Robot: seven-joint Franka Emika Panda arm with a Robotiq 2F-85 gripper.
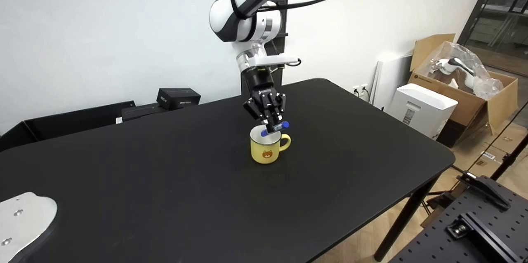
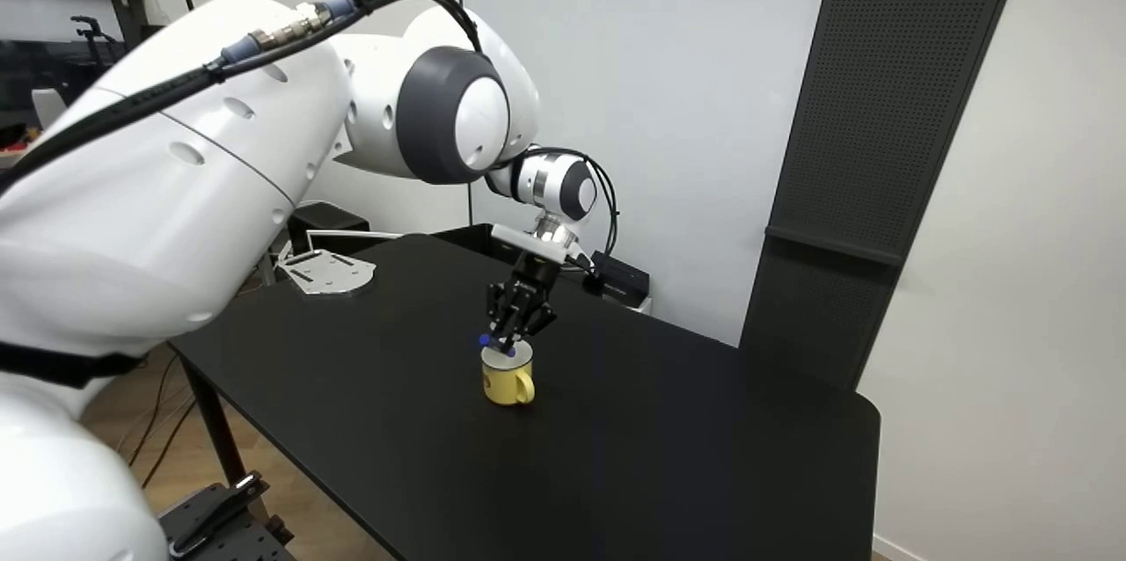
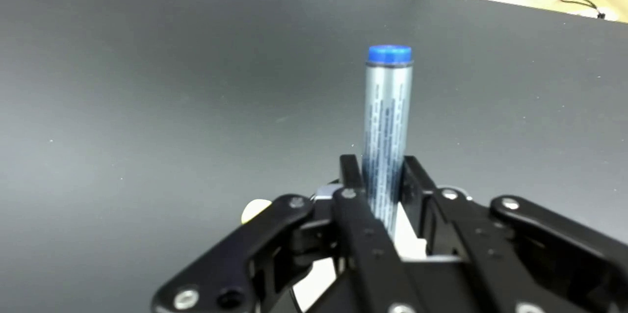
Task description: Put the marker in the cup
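My gripper [image 1: 272,127] is shut on the marker [image 1: 282,126], a thin stick with blue ends. The gripper [image 3: 378,161] grips it around its middle in the wrist view, with the marker's [image 3: 387,102] blue end pointing away. The yellow cup [image 1: 262,152] with a white inside stands upright on the table right below the gripper. In both exterior views the cup [image 2: 507,385] has the marker [image 2: 486,339] across its mouth, slightly tilted. I cannot tell whether the marker's lower end is above or inside the rim. In the wrist view the fingers hide most of the cup [image 3: 412,237].
The black table [image 1: 165,197] carries the cup. A pale metal plate [image 1: 31,217] lies on the table, also seen in an exterior view [image 2: 330,273]. Black boxes [image 1: 178,98] stand by the wall behind the table edge. A dark perforated panel [image 2: 888,86] stands beside the table.
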